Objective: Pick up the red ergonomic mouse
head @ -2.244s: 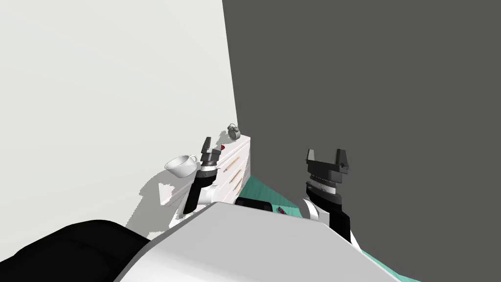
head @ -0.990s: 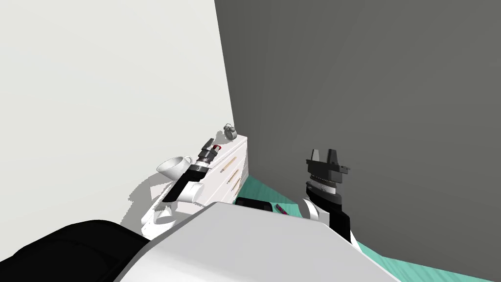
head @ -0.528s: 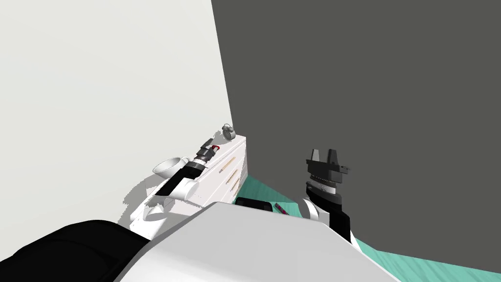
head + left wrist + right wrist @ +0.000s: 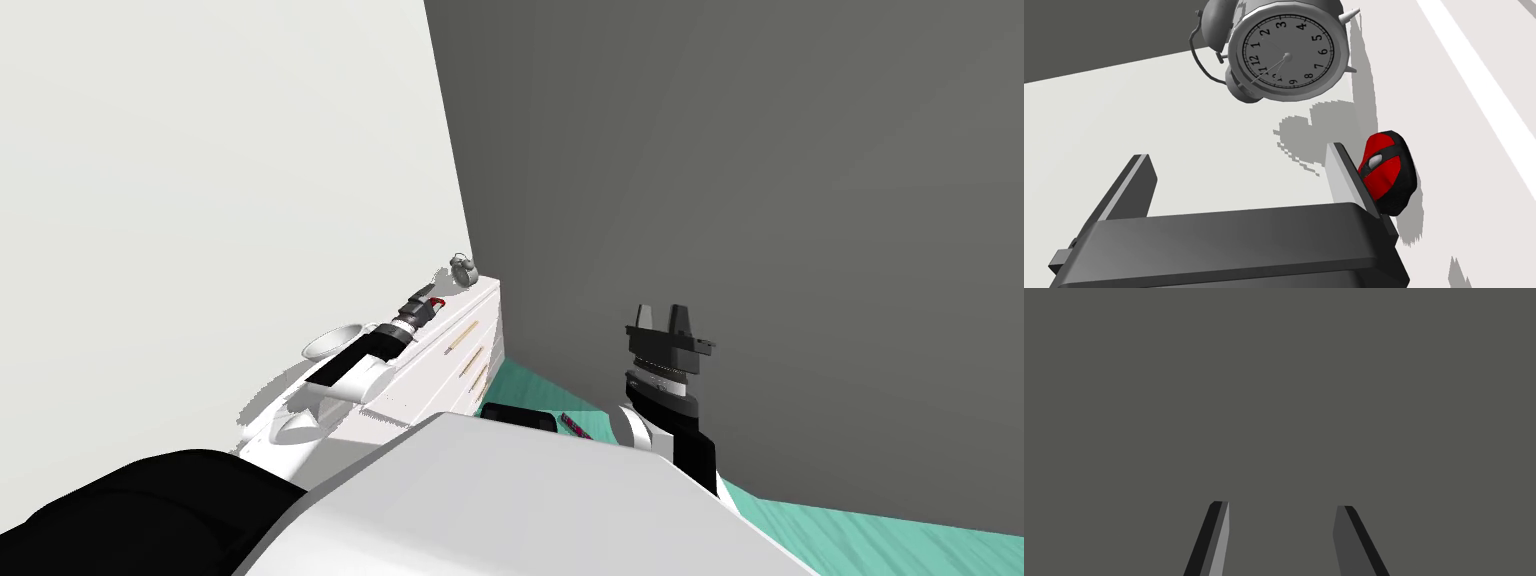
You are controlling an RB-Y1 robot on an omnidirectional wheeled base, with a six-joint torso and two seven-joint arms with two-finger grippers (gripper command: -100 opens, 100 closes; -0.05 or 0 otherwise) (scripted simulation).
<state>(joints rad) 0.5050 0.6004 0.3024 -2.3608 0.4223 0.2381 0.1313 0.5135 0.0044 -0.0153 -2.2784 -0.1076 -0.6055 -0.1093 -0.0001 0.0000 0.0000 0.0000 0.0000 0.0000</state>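
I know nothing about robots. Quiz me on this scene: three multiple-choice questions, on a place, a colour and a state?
1. Where is the mouse? A between the left tool's fingers; B just outside one finger; C far from it.
2. Its colours? A red and black; B blue; C white.
3. The left tool is: A open; B shut on the mouse; C shut, empty.
Answers: B, it lies beside one finger's outer face; A, red shell with black bands; A, fingers stand wide apart.
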